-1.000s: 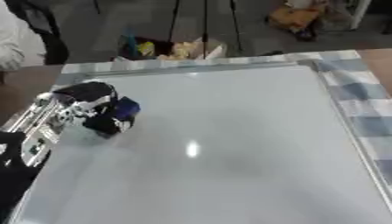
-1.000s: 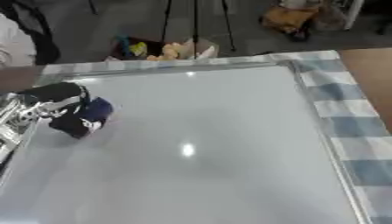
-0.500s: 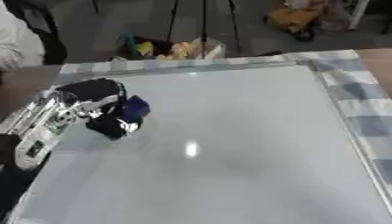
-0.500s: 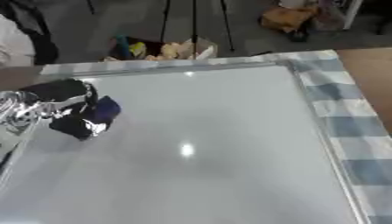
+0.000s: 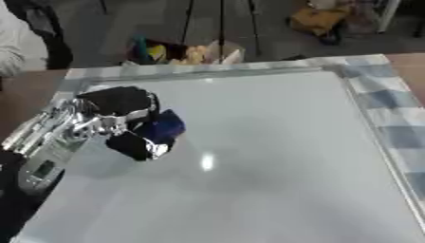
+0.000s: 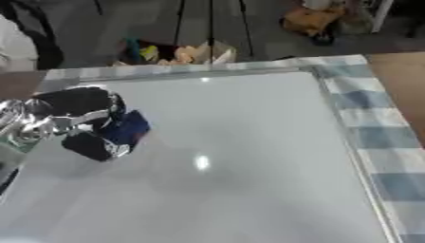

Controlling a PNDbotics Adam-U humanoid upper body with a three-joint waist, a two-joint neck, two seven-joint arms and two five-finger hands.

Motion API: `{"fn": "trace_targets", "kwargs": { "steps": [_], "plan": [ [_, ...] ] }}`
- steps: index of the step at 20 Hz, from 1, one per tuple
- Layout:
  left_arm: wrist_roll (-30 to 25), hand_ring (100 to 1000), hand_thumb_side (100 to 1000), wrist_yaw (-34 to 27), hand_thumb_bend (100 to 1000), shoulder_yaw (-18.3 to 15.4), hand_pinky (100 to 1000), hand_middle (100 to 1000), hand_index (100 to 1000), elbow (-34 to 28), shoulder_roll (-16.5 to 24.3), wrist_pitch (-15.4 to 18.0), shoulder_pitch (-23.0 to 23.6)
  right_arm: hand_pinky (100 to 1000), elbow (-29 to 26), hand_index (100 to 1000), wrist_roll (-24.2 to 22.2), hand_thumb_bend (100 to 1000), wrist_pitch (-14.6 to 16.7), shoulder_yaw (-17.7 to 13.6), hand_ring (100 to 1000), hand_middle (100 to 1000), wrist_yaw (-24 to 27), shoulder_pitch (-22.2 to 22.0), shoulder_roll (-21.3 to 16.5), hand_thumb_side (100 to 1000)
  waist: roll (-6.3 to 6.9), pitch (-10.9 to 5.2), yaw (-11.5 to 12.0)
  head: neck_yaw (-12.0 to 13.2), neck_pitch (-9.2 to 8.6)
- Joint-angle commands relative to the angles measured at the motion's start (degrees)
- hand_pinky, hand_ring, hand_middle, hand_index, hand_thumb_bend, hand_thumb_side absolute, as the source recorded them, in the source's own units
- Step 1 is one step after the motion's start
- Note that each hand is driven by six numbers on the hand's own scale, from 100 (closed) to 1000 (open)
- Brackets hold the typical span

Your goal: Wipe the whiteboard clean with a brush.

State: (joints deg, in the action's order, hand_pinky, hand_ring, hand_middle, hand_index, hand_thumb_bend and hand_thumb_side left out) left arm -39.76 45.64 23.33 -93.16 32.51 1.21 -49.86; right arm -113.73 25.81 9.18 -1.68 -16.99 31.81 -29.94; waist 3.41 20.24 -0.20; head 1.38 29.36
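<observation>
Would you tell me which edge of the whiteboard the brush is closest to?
The left edge: the left hand holds the blue brush there, far from the right edge.

We see a brown table [image 5: 25, 88] under a blue-and-white checked cloth [image 6: 374, 137], with the whiteboard [image 5: 265, 161] lying flat on it.

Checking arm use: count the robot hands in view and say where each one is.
1. The left hand is over the whiteboard's left part, fingers curled round a dark blue brush. The right hand is out of view.
</observation>
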Motion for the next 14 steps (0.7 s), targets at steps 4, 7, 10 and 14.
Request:
{"fn": "trace_targets", "kwargs": {
  "steps": [4, 7, 10, 14],
  "plan": [
    [-2.2, 332, 603, -0.9, 100, 1.8, 181, 209, 404, -5.1, -0.6, 1.3, -1.3, 793, -0.9, 784, 0.1, 100, 0.2, -0.2, 816, 727, 0.3, 0.8, -0.7, 850, -0.27, -1.45, 0.1, 0.0, 0.32],
    [-3.2, 334, 598, -0.3, 100, 3.1, 184, 210, 405, -7.0, -1.1, 2.3, -1.1, 793, -0.9, 784, 0.1, 100, 0.1, -0.2, 816, 727, 0.3, 0.7, -0.7, 849, -0.11, -1.57, 0.2, -0.3, 0.31],
    [-3.9, 335, 590, 0.7, 100, 3.8, 185, 211, 406, -8.2, -1.9, 3.0, -0.8, 793, -0.9, 784, 0.1, 100, 0.1, -0.3, 816, 728, 0.2, 0.5, -0.8, 849, 0.06, -1.80, 0.5, -0.6, 0.70],
    [-3.9, 338, 582, 2.3, 100, 4.0, 190, 213, 408, -8.8, -2.8, 3.5, -0.1, 793, -0.9, 784, 0.2, 100, 0.1, -0.3, 816, 728, 0.1, 0.3, -0.9, 849, 0.24, -2.03, 0.8, -0.8, 0.96]
  ]
}}
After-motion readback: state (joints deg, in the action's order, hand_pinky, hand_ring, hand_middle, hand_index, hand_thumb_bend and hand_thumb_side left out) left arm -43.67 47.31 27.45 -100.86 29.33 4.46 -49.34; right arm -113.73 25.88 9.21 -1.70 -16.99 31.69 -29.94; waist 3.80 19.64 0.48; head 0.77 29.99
